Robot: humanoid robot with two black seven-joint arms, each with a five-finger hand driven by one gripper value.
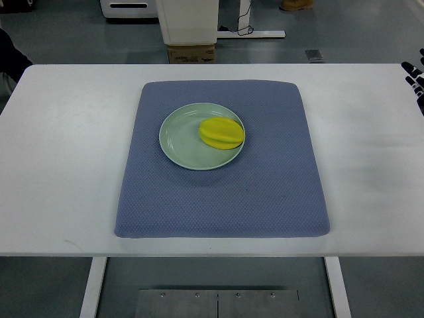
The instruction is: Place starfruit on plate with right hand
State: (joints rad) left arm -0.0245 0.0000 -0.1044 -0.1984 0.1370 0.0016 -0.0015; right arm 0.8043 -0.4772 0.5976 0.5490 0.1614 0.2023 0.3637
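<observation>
From my seat I only catch the tips of the right hand (415, 78) at the far right edge, dark fingers with pale segments poking in over the white table top (59, 165); they hold nothing, but so little of them shows that I cannot tell whether they are spread or curled. The left hand is out of view altogether. Moving inward from there, a stretch of bare table separates that hand from the blue-grey textured cloth mat (218, 205), which lies roughly centred on the table. On the upper middle of the mat sits the round pale green ceramic plate (177, 139), and the glossy yellow ridged starfruit (222, 133) lies on the plate's right side, its outer edge reaching to the rim, possibly a touch past it. I judge the placing itself done: the fruit rests on the plate and the hand is well apart from it. What remains, as I read it, is only to bring the arm clear and park it, with no need to approach the mat at all. The starfruit looks whole and smooth, lying on its side with a long ridge running across it, a little darker along the lower edge, and it seems settled rather than ready to roll.
</observation>
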